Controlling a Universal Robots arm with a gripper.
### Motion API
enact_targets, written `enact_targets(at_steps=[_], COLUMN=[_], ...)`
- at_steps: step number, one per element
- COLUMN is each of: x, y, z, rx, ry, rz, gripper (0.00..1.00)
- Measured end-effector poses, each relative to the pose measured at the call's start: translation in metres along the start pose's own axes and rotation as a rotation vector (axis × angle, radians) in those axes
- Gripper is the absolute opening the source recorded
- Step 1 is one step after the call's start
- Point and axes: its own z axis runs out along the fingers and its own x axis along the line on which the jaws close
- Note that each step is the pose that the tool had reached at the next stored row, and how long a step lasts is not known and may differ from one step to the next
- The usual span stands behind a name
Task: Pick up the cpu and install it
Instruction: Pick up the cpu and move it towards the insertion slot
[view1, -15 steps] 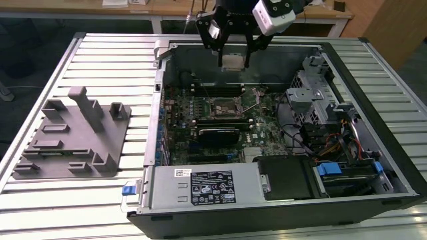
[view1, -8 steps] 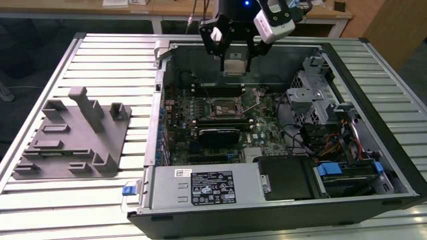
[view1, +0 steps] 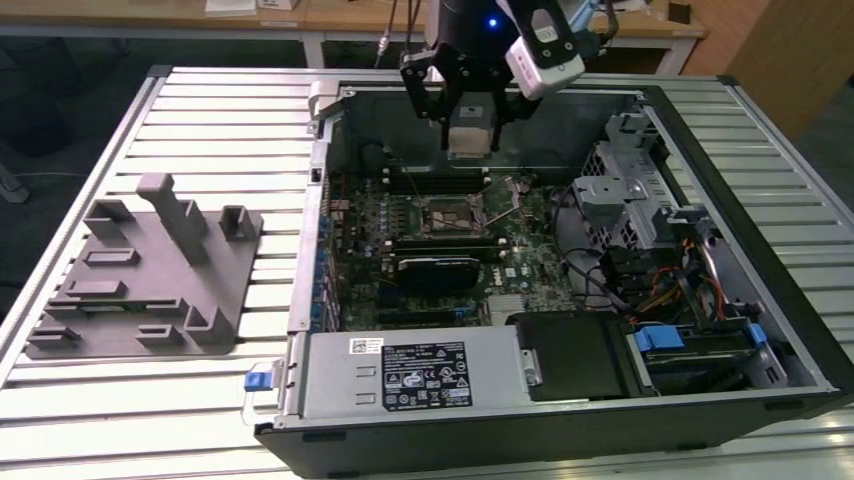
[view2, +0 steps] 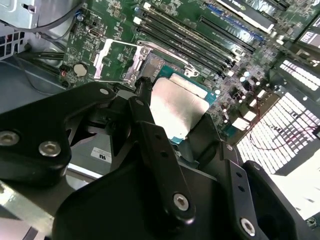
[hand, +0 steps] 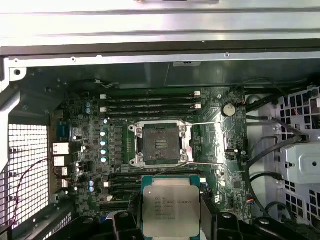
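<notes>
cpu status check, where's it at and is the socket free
Gripper shut on the cpu, held above the open case. Cpu not seated. Socket open and bare, nothing lying on it.

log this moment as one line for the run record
gripper: shut on cpu | cpu: held in air over motherboard, not seated | socket: empty | install: not done

Square silver-topped cpu (hand: 171, 207) with green rim, in the tool's (view1: 467, 138) grip above the motherboard (hand: 120, 150)
</notes>
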Motion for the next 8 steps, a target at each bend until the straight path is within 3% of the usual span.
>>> enact_targets(at_steps=[8], x=[0.0004], y=[0.0038], z=[0.0150], rx=[0.0000], ry=[0.0004], rz=[-0.006], gripper=[0.55])
